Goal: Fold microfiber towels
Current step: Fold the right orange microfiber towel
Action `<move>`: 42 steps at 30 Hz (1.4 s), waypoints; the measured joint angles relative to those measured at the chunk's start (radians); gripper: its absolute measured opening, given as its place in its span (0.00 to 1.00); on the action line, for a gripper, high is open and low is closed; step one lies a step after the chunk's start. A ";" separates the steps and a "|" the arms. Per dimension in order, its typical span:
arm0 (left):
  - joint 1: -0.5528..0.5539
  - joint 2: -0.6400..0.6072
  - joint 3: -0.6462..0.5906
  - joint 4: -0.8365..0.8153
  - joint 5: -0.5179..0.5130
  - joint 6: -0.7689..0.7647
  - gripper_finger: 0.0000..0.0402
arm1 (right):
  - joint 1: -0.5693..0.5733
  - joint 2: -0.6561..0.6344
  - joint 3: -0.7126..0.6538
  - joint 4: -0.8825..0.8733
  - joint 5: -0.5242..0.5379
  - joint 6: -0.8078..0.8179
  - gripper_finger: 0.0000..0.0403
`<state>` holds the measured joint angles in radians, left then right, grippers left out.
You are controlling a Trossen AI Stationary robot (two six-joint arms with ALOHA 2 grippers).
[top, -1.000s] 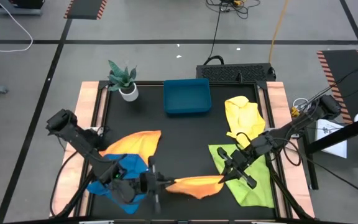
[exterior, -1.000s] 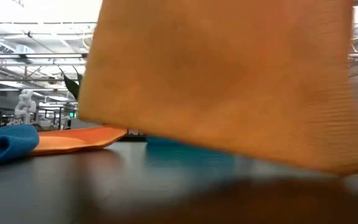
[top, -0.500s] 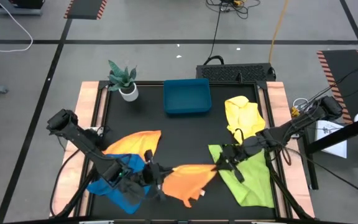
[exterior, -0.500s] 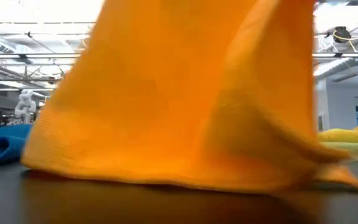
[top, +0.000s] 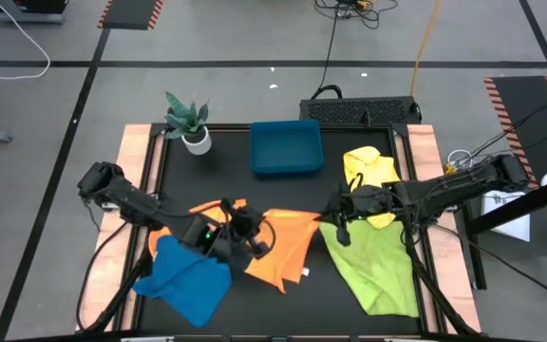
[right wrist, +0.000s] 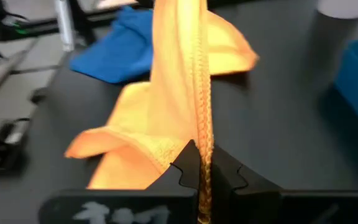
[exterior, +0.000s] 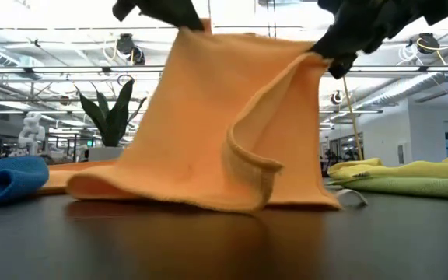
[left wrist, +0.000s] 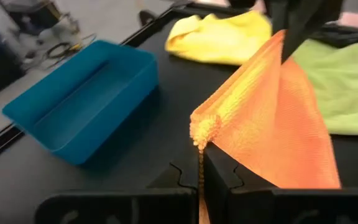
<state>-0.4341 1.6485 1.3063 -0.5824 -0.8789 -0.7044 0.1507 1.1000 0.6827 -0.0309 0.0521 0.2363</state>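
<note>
An orange towel is held up between my two grippers at the table's middle. Its lower part rests on the table. My left gripper is shut on the towel's left top corner. My right gripper is shut on its right top corner. A second orange towel lies under my left arm. A blue towel lies bunched at the near left. A lime green towel lies spread at the near right, and a yellow towel lies crumpled beyond it. My left gripper pinches the towel's top corner between its two fingers, on the hemmed edge. The fingers reach roughly level from the table's left. The towel hangs from that corner, its top edge stretched across to the other gripper. My right gripper pinches the towel's hemmed edge at the other top corner between its two fingers, coming from the table's right. The towel hangs below in a loose fold, with its bottom edge on the table.
A teal tray stands at the far middle, and a potted plant stands at the far left corner. Bare black table lies between the tray and the held towel.
Both grippers have carried the orange towel from the table's near edge toward the far edge, still shut on its corners. The towel hung clear of the table before. Now its lower part has come down onto the table and trails toward the near side.
</note>
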 joint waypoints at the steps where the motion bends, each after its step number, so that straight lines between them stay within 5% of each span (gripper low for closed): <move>1: 0.016 0.000 -0.005 0.001 0.016 -0.004 0.01 | -0.016 0.000 0.000 -0.015 0.000 -0.009 0.00; 7: 0.102 0.002 -0.091 0.051 0.095 -0.013 0.01 | -0.097 0.000 -0.046 -0.022 0.000 -0.047 0.00; 19: 0.237 -0.007 -0.360 0.573 0.256 0.189 0.01 | -0.198 0.000 -0.137 0.057 0.003 -0.103 0.00; 27: 0.237 -0.007 -0.387 0.618 0.261 0.197 0.01 | -0.216 0.009 -0.140 0.062 -0.001 -0.159 0.01; 42: 0.167 -0.099 -0.388 0.630 0.170 0.251 0.01 | -0.198 -0.098 -0.140 0.035 -0.001 -0.139 0.40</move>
<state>-0.2673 1.5491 0.9182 0.0475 -0.7094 -0.4533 -0.0473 1.0021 0.5423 0.0046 0.0512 0.0971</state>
